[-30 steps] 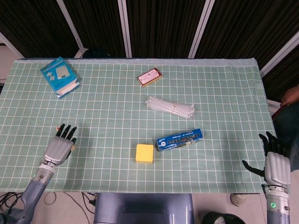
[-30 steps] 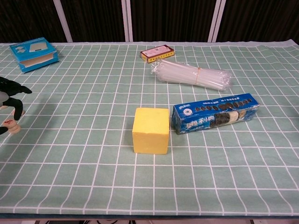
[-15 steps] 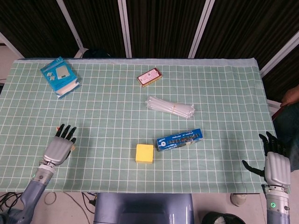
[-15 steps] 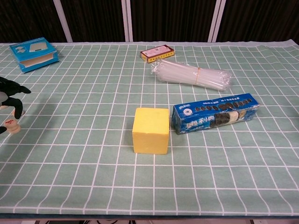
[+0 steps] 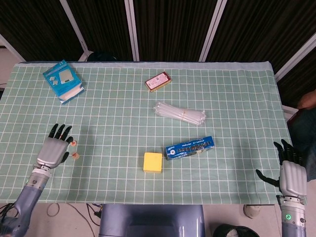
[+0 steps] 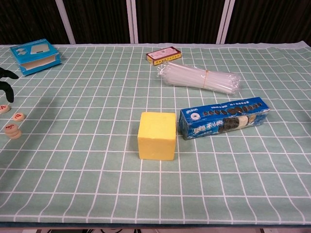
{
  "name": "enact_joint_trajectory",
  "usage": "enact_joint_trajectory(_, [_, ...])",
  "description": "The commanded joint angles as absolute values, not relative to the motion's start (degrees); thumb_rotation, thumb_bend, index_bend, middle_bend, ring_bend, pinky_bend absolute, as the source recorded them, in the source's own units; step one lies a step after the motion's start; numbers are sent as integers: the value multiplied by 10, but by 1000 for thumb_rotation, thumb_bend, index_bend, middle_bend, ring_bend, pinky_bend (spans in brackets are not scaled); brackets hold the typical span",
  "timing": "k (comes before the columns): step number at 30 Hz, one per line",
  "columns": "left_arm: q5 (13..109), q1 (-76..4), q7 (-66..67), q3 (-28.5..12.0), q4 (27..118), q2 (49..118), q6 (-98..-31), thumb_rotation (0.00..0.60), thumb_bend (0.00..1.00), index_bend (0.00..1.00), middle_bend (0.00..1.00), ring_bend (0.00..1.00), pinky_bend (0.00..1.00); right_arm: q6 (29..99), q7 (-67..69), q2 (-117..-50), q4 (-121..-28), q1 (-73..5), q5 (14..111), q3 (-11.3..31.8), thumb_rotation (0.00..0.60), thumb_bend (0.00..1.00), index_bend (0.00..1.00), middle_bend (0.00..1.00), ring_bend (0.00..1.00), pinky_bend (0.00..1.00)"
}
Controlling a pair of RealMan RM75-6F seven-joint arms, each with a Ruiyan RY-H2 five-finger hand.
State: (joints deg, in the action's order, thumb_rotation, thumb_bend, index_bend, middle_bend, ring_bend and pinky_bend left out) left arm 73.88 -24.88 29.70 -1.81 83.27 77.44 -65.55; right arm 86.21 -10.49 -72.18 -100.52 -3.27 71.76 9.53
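Note:
My left hand (image 5: 53, 149) hovers over the table's front left with its fingers spread and nothing in it; only its dark fingertips (image 6: 6, 83) show at the chest view's left edge. Just right of it lie small round wooden pieces with red marks (image 5: 74, 149) (image 6: 13, 123). My right hand (image 5: 290, 175) stays past the table's right front corner, fingers spread and empty, unseen in the chest view. A yellow cube (image 5: 153, 162) (image 6: 157, 135) sits front centre, with a blue cookie pack (image 5: 189, 147) (image 6: 224, 117) to its right.
A bundle of clear straws (image 5: 180, 113) (image 6: 199, 77) lies behind the cookie pack. A small red box (image 5: 158, 81) (image 6: 164, 55) sits further back. A blue carton (image 5: 63, 81) (image 6: 35, 56) is at the far left. The green checked cloth (image 5: 118, 123) covers the table.
My left hand has moved left and slightly back, uncovering the small wooden pieces that lay beneath it. The right hand and the other objects have not moved.

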Motion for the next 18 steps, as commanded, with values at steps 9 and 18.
enact_joint_trajectory(9, [682, -288, 259, -53, 775, 784, -578, 600, 211, 352, 68, 0, 0, 862, -107, -723, -1008, -33, 714, 96, 600, 266, 118, 50, 0, 0])
enact_joint_trajectory(18, [667, -303, 262, -49, 741, 809, -552, 600, 220, 368, 69, 0, 0, 861, -109, -723, -1009, -33, 713, 95, 600, 266, 118, 49, 0, 0])
